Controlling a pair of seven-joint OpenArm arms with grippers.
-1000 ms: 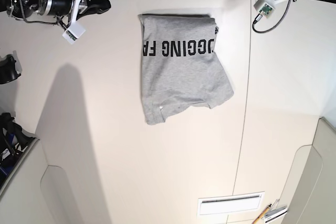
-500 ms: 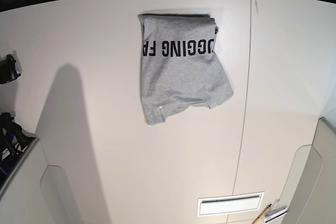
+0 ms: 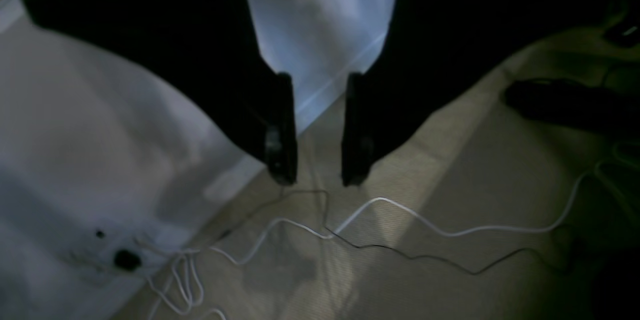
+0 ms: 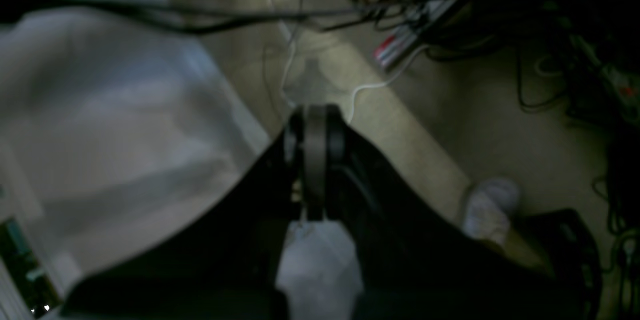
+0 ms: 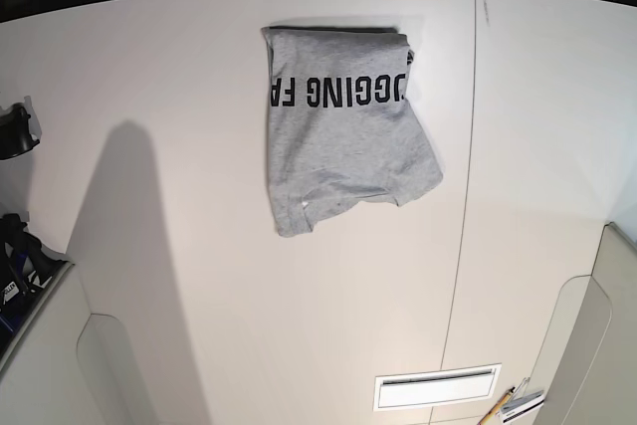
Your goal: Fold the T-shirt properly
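T-shirt point(image 5: 343, 136) lies folded on the white table point(image 5: 199, 296), upper middle of the base view, black lettering facing up near the far edge, bottom hem uneven and bunched toward the near left corner. Only a sliver of the left arm shows at the top edge of the base view. Right gripper point(image 4: 314, 160) in its wrist view points out past the table edge over a dim floor with cables point(image 4: 400, 15), fingers pressed together, nothing held. Left gripper point(image 3: 320, 175) in its wrist view also hangs past the table edge above the floor point(image 3: 450, 185), white cord point(image 3: 450, 232) below, fingers parted by a narrow gap, empty
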